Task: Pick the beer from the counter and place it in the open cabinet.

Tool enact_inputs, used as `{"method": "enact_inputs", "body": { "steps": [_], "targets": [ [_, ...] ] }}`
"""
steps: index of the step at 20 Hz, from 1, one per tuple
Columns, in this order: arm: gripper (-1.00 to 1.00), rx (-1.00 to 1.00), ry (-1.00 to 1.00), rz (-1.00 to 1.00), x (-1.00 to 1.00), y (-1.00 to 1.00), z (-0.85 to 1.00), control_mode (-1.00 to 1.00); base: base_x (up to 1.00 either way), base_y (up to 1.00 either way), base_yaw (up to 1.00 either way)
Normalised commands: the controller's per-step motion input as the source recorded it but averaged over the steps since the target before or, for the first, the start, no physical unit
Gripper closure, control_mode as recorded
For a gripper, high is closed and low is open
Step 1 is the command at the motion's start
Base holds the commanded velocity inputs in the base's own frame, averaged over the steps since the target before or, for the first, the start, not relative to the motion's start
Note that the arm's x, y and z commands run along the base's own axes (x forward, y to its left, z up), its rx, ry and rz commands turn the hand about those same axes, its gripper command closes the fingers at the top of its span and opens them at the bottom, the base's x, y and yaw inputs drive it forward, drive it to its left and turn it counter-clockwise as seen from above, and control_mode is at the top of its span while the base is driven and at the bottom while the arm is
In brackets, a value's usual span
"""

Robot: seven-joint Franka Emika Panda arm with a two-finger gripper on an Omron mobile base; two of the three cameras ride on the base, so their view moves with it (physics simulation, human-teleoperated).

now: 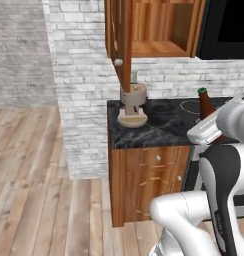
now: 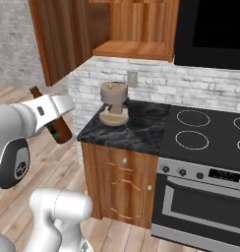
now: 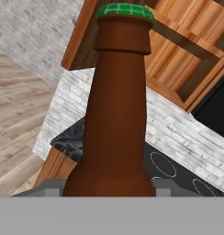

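Brown glass fills the middle of the hand view: the beer [image 3: 116, 114] stands tall with its green cap [image 3: 125, 10] near the top edge. The hand [image 2: 57, 115] pinches the beer around its middle and holds it up in the air, tilted, at the left of the right base view. At the top of that view is the open cabinet [image 2: 132, 49], with its wooden shelf bare. Below it a pale coffee machine [image 1: 133, 105] sits on a black marble counter [image 1: 159, 131], beside a stove [image 2: 205, 133].
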Motion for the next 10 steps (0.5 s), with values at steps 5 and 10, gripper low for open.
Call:
{"method": "enact_inputs", "body": {
  "steps": [5,10],
  "targets": [
    [1.00,0.00,0.00,0.00,0.00,0.00,0.00,1.00,0.33,-0.40,-0.07],
    [1.00,0.00,0.00,0.00,0.00,0.00,0.00,1.00,0.51,-0.23,-0.05]
  ]
}}
